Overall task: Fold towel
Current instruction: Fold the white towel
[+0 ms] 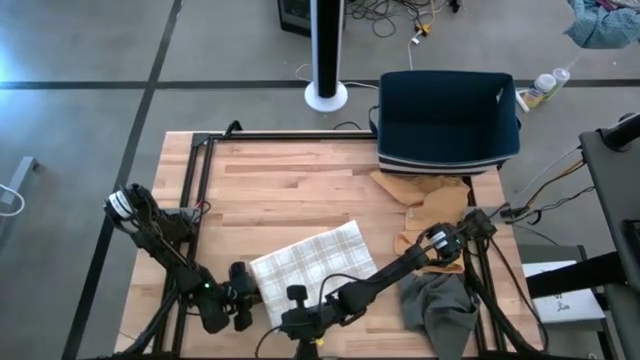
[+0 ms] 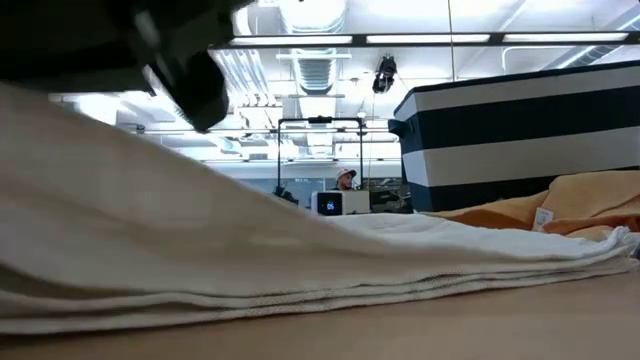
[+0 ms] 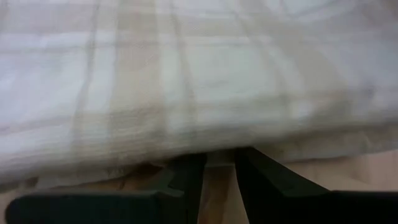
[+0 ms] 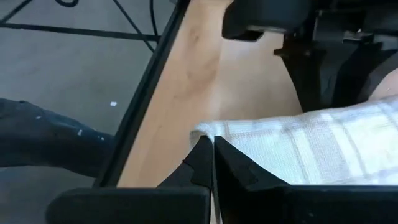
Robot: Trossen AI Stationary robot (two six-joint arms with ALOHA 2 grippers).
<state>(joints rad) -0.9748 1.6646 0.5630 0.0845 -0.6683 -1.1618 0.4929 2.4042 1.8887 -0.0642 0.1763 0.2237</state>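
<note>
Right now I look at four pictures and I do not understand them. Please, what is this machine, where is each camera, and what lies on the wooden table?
This is a robot with two dark arms; each ends in a two-finger gripper. One camera looks down from above, one sits at table height, and one rides on each wrist.

On the wooden table lies a folded white checked towel. The left gripper sits at the towel's near left edge, fingers slightly apart. The right gripper is shut at the towel's near corner. Whether either holds the cloth, I cannot tell.

Farther back stands a dark blue striped bin, with tan cloths and a grey cloth.
</note>
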